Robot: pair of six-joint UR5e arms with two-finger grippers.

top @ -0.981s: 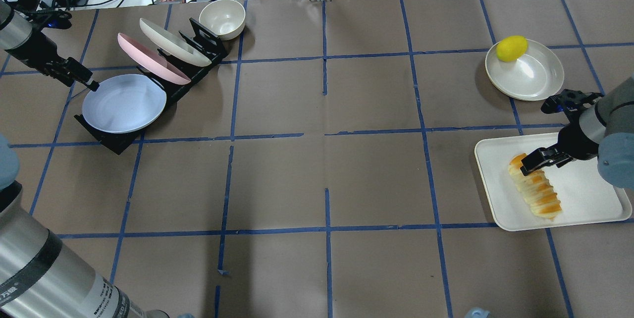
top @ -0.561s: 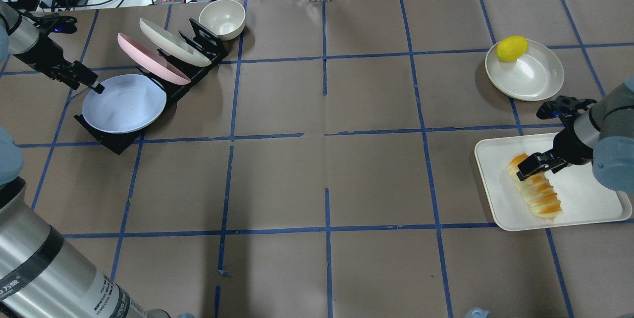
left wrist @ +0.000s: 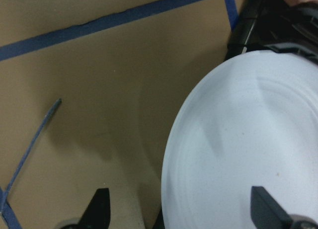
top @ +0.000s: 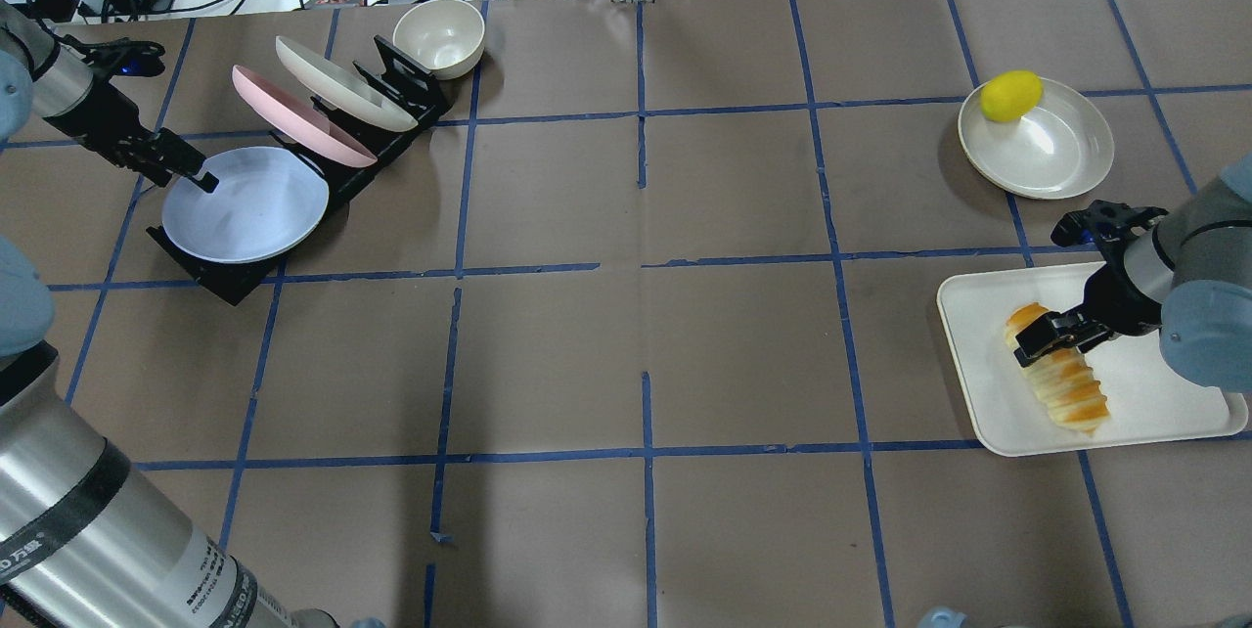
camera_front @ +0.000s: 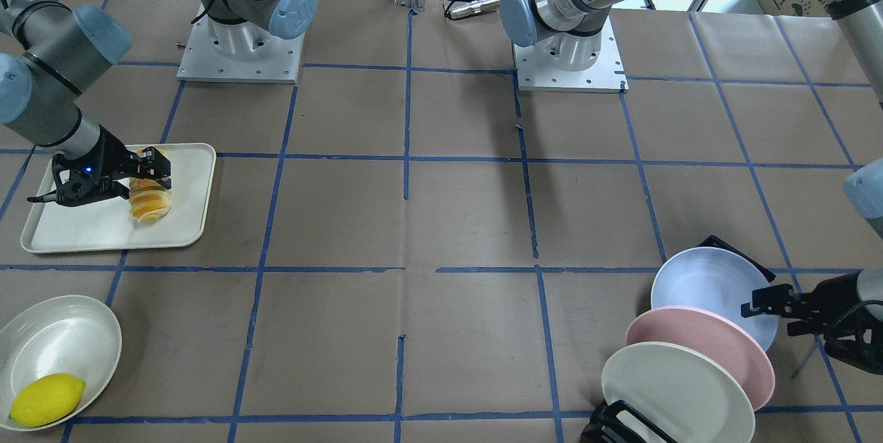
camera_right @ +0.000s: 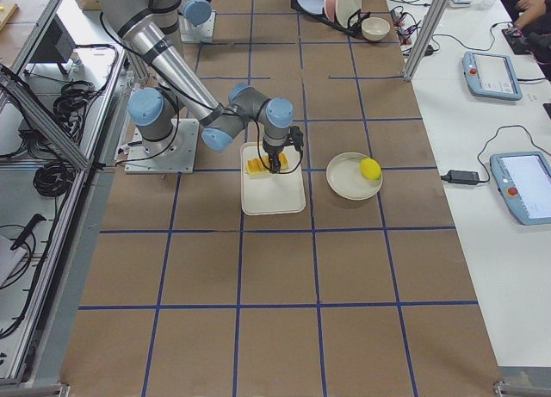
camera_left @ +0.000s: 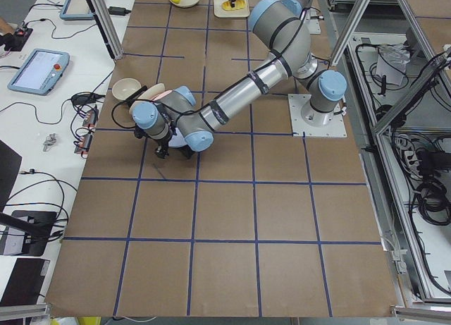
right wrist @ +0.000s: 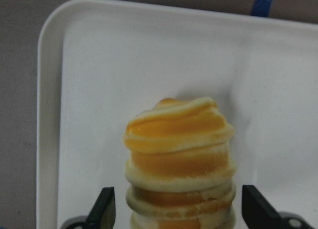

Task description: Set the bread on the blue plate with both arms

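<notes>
The striped orange and pale yellow bread (top: 1066, 383) lies on a white tray (top: 1154, 413) at the right. My right gripper (top: 1039, 339) is open, with its jaws astride the bread's far end. In the right wrist view the bread (right wrist: 179, 159) sits between the two fingertips (right wrist: 104, 209). The blue plate (top: 249, 207) leans in the front slot of a black rack at the left. My left gripper (top: 201, 180) is open at the plate's left rim. In the left wrist view the plate's edge (left wrist: 198, 154) runs between the fingers (left wrist: 102, 204).
A pink plate (top: 293, 114) and a cream plate (top: 342, 80) stand in the black rack (top: 220, 278) behind the blue one. A cream bowl (top: 440, 33) sits beyond the rack. A lemon (top: 1010, 95) lies in a cream dish (top: 1061, 154) beyond the tray.
My left gripper has moved down, at the blue plate's rim. My right gripper has moved left and nearer over the bread's end. The bread and plate have not moved.
</notes>
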